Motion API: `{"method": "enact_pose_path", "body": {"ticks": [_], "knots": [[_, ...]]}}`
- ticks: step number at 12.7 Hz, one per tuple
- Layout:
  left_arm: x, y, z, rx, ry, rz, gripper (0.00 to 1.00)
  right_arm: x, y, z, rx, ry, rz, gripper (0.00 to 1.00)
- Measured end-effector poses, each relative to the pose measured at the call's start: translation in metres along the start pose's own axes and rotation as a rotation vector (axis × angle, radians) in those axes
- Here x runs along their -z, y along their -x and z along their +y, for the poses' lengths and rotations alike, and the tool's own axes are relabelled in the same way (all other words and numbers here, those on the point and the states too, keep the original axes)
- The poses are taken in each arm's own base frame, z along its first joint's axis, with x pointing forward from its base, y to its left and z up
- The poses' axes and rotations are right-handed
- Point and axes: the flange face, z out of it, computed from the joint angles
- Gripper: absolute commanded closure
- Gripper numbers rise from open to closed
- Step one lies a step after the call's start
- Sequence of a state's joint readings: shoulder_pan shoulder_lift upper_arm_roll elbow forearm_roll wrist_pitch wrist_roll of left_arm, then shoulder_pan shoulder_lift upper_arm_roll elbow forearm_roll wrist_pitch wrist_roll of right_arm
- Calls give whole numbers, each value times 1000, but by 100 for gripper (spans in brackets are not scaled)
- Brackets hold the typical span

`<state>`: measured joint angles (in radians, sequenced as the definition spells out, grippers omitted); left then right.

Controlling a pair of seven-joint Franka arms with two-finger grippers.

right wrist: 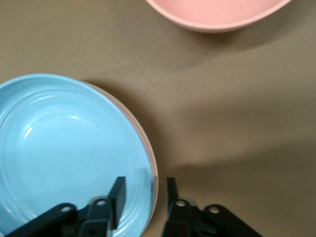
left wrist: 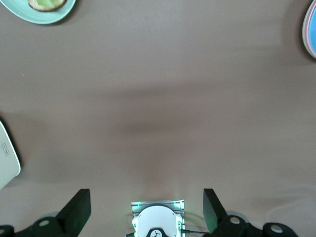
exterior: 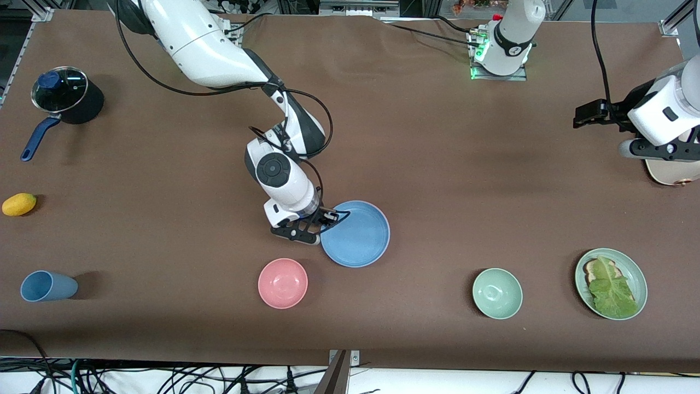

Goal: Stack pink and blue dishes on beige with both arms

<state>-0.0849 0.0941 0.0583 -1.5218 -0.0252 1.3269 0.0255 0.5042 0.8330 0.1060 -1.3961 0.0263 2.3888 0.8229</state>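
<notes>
From high across the bench (exterior: 437, 164) we look down toward both arm bases, taking in its whole top. Our right wrist camera sits close above the right tool (right wrist: 145, 197), looking down onto the blue plate (right wrist: 64, 153), which the front view shares (exterior: 355, 234). Our left wrist camera hangs higher over the left tool (left wrist: 147, 210), facing bare bench, the plate's edge (left wrist: 311, 29) just inside its frame.

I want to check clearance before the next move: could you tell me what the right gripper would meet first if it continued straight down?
Most likely the blue plate's rim: the right gripper's open fingers straddle it.
</notes>
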Motion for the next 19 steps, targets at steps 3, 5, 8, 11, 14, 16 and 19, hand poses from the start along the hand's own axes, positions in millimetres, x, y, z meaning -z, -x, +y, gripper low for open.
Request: {"method": "enact_pose_path", "body": {"ticks": [3, 5, 8, 11, 14, 16, 19], "knots": [[-6, 3, -3, 4, 2, 0, 0, 13, -16, 11, 29, 66, 18, 0], [-6, 4, -2, 4, 2, -1, 0, 46, -39, 25, 74, 104, 35, 0], [-7, 4, 1, -3, 1, -2, 0, 112, -81, 72, 141, 161, 12, 0], [-8, 3, 3, -6, 0, -3, 0, 182, -114, 132, 213, 163, -60, 0], [0, 0, 3, -6, -1, 28, 0, 249, -122, 185, 282, 150, -123, 0], [6, -8, 3, -5, -3, 47, 0, 292, -112, 218, 290, 155, -160, 0], [-1, -24, 3, -5, -5, 34, 0, 354, -79, 252, 286, 152, -171, 0]]}}
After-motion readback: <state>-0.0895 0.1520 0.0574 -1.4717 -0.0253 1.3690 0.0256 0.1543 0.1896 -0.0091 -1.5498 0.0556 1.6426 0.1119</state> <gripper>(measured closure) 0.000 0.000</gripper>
